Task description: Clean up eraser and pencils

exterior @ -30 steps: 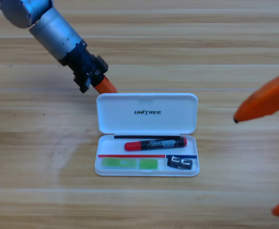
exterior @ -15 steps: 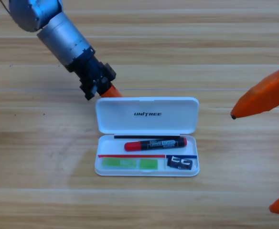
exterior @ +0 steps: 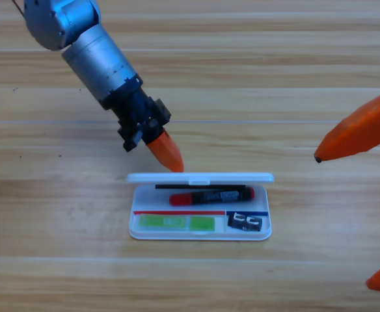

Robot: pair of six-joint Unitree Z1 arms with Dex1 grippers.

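lying in the white case (exterior: 200,233) just below the left gripper (exterior: 170,159) are the red marker (exterior: 211,195) in the upper tray, and beneath it two green erasers (exterior: 177,223) and a small black block (exterior: 245,222). the lid (exterior: 200,177) is seen edge-on, standing upright, with the orange tip set against its back edge, presumably so it can be tipped shut over the contents. the left jaws are closed. far to its right, the right gripper (exterior: 356,214) is kept spread wide at the picture's edge, waiting.
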